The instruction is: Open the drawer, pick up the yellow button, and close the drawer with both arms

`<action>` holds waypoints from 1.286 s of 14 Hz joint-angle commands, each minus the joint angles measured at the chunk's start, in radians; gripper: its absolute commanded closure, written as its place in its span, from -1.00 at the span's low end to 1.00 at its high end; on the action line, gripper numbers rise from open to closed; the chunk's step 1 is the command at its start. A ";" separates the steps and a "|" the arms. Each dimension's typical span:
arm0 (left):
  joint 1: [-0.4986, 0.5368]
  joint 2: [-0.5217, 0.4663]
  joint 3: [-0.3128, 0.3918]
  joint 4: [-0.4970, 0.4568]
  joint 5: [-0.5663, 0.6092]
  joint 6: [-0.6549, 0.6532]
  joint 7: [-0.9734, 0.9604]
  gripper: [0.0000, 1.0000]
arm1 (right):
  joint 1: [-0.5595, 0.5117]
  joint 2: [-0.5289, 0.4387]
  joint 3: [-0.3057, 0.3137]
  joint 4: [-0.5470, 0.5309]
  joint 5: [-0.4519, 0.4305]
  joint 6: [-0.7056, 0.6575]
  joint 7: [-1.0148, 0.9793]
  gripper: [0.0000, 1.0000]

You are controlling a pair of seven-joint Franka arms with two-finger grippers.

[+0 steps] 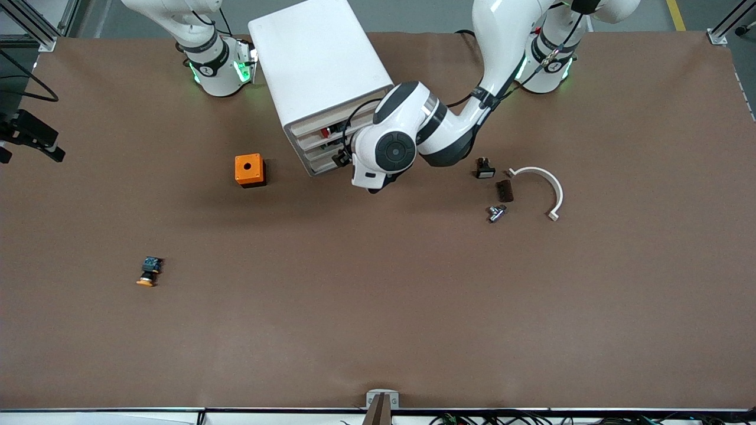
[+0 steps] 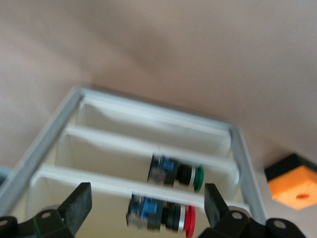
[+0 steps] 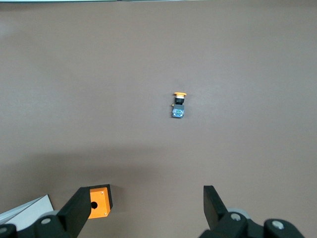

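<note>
The white cabinet [image 1: 319,59] stands near the robots' bases with all four drawers flush. My left gripper [image 2: 147,204] is open just in front of the drawer fronts, level with the top drawer [image 1: 317,123]. Nothing is between its fingers. In the front view the left arm's wrist [image 1: 393,150] hides it. A red-capped button [image 2: 163,217] and a green-capped one [image 2: 177,174] show inside the drawers. The orange-capped button [image 1: 150,271] [image 3: 178,105] lies on the bare table, nearer the front camera, toward the right arm's end. My right gripper [image 3: 146,208] hangs open, high over the table beside the orange cube [image 3: 99,203].
The orange cube [image 1: 250,170] with a black hole sits beside the cabinet. Toward the left arm's end lie a small black switch [image 1: 484,169], a dark block [image 1: 504,190], a metal part [image 1: 497,212] and a white curved strip [image 1: 546,186].
</note>
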 commanded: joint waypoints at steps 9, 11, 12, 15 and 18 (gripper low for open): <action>0.263 -0.336 0.000 -0.002 0.286 -0.192 0.477 -0.99 | -0.012 0.049 0.007 0.039 -0.013 0.044 0.028 -1.00; 0.341 -0.388 0.001 -0.008 0.295 -0.290 0.624 -0.99 | -0.011 0.063 0.007 0.049 -0.016 0.044 0.069 -1.00; 0.380 -0.408 0.001 -0.012 0.300 -0.324 0.681 -0.99 | -0.008 0.063 0.007 0.050 -0.018 0.044 0.077 -1.00; 0.469 -0.495 -0.002 -0.093 0.375 -0.337 0.772 -0.99 | -0.003 0.063 0.007 0.050 -0.018 0.042 0.076 -1.00; 0.582 -0.583 -0.003 -0.190 0.376 -0.337 0.928 -0.99 | 0.000 0.063 0.010 0.049 -0.018 0.035 0.074 -1.00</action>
